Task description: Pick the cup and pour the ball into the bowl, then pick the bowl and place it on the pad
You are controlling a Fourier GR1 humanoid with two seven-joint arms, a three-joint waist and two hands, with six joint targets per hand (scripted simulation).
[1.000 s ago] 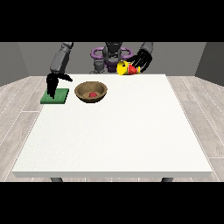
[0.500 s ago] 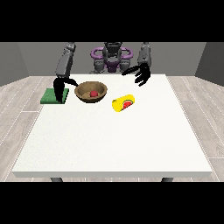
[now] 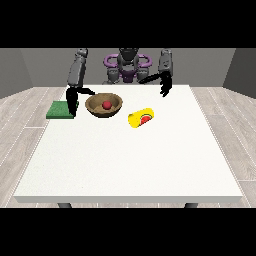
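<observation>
A yellow cup (image 3: pixel 140 118) lies on its side on the white table (image 3: pixel 130 160), beside the brown wooden bowl (image 3: pixel 104 105) holding a red ball (image 3: pixel 106 104). The green pad (image 3: pixel 59 110) sits left. Both hands (image 3: pixel 72 98) (image 3: pixel 164 84) hang with fingers apart, holding nothing.

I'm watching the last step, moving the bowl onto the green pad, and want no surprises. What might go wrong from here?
1. The hand at the view's left hangs between the bowl and the green pad, close to both; closing in, it might nudge the bowl or shift the pad.
2. The red ball lies loose in the bowl, so a tilted lift may let it roll out.
3. The yellow cup lies on its side near the bowl; a bump could set it rolling.
</observation>
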